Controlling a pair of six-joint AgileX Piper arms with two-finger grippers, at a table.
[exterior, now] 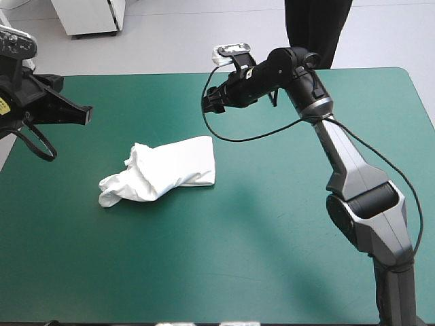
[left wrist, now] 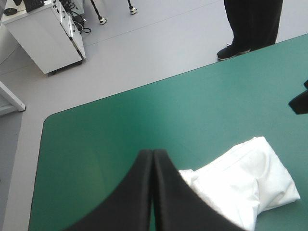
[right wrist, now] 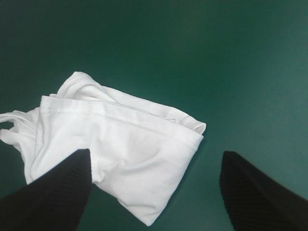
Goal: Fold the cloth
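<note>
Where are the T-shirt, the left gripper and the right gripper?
T-shirt (exterior: 173,168): high view, middle of the white bundle.
left gripper (left wrist: 153,155): left wrist view, where the shut fingertips meet.
right gripper (right wrist: 155,154): right wrist view, midway between the open fingertips.

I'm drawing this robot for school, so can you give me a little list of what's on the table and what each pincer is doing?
Thing: T-shirt, white, a loosely folded bundle
Where: lying on the teal-green cover, left of the middle
Left pincer: shut, empty, raised off to the T-shirt's side
Right pincer: open, empty, raised, pointing at the T-shirt, not touching it
Fold: looks partly done; one end is bunched up
</note>
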